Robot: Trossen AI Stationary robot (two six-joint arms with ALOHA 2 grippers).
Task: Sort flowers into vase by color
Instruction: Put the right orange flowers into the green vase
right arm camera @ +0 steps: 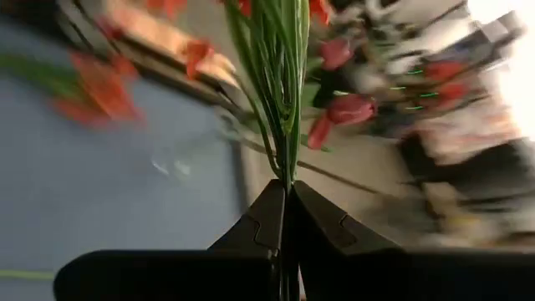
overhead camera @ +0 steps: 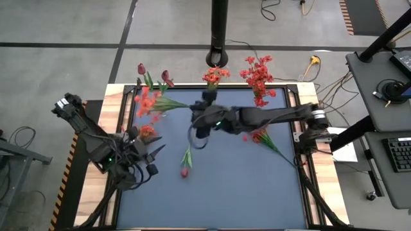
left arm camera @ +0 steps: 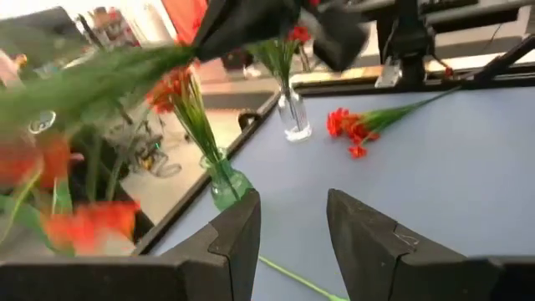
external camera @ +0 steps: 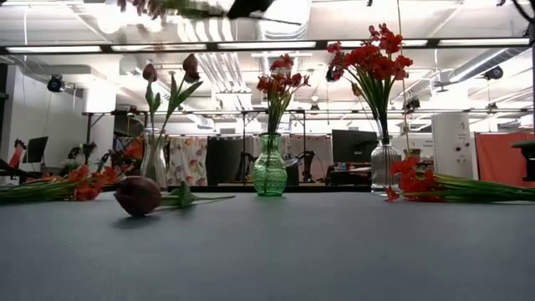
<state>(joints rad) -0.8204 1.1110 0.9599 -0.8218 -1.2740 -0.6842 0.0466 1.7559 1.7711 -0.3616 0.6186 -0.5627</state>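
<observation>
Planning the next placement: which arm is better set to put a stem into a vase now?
The right arm, probably. Its tool is shut on the orange flower stem, carried near the back vases. The left tool is open and empty, raised at the table's left side.

We are in a robotics lab or workshop: exposed ceiling ducts (external camera: 242, 71), monitors (external camera: 355, 145) behind the table, cables (overhead camera: 273, 9) across concrete floor.

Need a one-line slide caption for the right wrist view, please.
Right gripper shut on a bunch of green flower stems, maroon tulip buds blurred beyond.
</observation>
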